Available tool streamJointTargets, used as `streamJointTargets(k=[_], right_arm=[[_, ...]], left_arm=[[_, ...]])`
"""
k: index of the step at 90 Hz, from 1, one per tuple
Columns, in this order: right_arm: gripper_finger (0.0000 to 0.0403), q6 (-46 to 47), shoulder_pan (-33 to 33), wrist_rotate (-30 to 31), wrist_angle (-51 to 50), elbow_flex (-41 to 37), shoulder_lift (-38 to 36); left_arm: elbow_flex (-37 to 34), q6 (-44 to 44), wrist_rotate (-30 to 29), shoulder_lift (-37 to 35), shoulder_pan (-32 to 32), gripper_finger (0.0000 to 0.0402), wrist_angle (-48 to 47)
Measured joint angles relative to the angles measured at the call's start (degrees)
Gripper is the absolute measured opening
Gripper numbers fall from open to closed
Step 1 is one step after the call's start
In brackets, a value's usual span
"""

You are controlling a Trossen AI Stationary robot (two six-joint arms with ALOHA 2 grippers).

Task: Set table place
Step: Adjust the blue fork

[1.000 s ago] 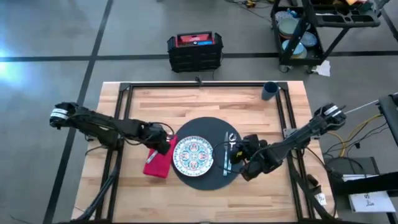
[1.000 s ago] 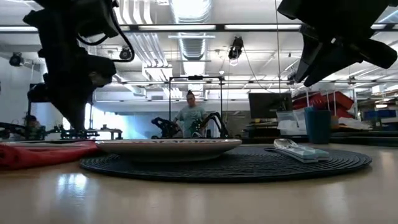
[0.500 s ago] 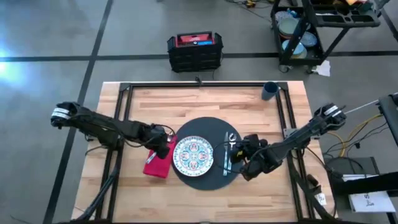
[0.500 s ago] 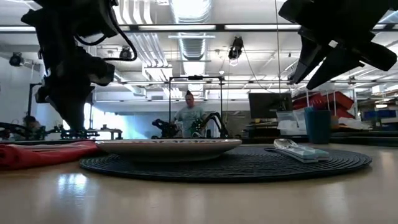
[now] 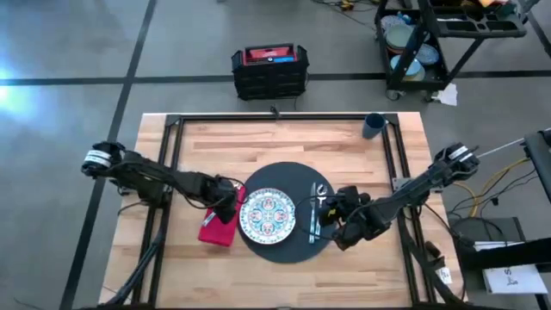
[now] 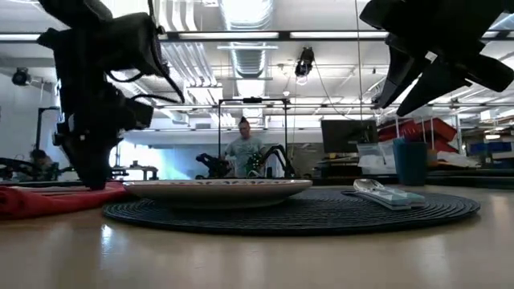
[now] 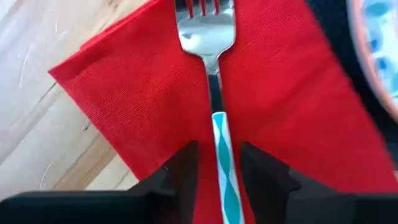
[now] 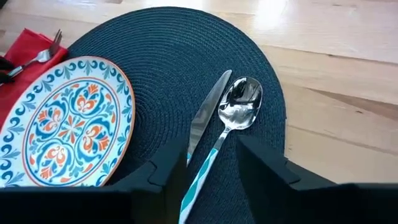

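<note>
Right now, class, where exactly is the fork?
In the left wrist view the fork lies on the red napkin, its handle between the open fingers of the left gripper. In the high view that napkin sits left of the plate.

Left tool (image 7: 219, 163) low, fingers parted; right tool (image 8: 208, 158) raised, parted.

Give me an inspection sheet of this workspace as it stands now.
Surface: wooden table, black rail frame.
Job's things: round dark mat; patterned plate on it; knife and spoon side by side on the mat; red napkin beside the mat, fork lying on it; blue cup at the far edge.
Clutter: nothing seen.
Grippers: left gripper open astride the fork handle; right gripper open above the knife and spoon.
Cables: loose leads on the floor.
Surroundings: black crate, cart, person.
</note>
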Motion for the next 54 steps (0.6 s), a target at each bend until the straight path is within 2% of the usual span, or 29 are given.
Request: streamJointTargets(k=[13, 29, 54], right_arm=[[0.0108, 0.02, 0.0, -0.03, 0.0, 0.0, 0.01], [0.0098, 0.43, 0.0, -0.15, -0.01, 0.0, -0.01], [0.0083, 0.51, 0.0, -0.45, -0.02, 0.0, 0.01]], left_arm=[[0.33, -1.43, -0.18, 2.17, -0.02, 0.01, 0.07], [0.9, -2.01, -0.9, 1.74, 0.0, 0.0018, -0.47], [1.98, -2.14, -0.86, -0.46, 0.02, 0.0008, -1.52]])
